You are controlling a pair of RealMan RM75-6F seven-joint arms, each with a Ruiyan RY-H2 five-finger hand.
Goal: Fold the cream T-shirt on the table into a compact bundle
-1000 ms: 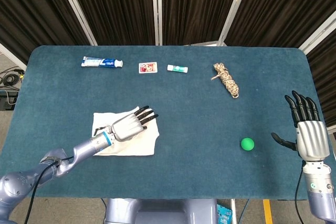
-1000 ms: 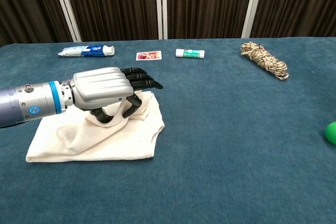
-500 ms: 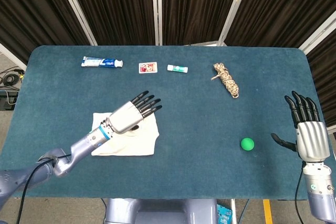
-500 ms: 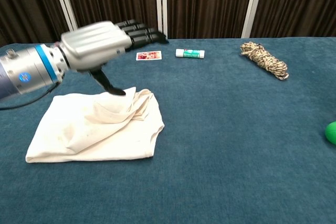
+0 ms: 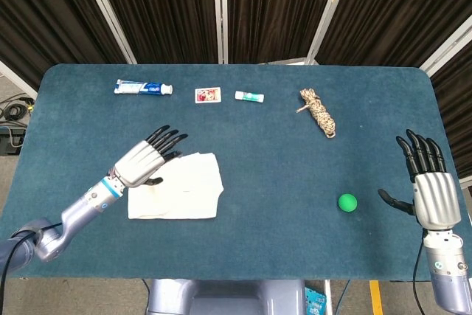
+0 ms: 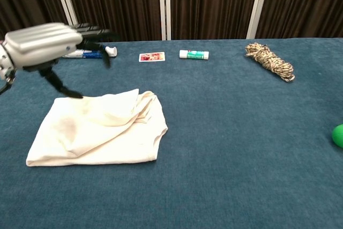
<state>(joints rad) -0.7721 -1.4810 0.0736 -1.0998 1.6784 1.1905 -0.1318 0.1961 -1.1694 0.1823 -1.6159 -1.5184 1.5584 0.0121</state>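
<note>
Left hand (image 5: 144, 161) now lifted off the cream T-shirt (image 5: 181, 197) and drawn back over its far-left corner, fingers spread, holding nothing; a second ago resting on the cloth. Shirt lying roughly folded on the bench (image 5: 280, 160), left of centre, so probably between folds. Right hand (image 5: 426, 189) open and idle at the right edge, near a green ball (image 5: 347, 202). Plenty of bare cloth-free bench to the right

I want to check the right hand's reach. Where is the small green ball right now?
In the head view the small green ball lies on the table's right side, just left of the open right hand, below the coiled beige rope.
</note>
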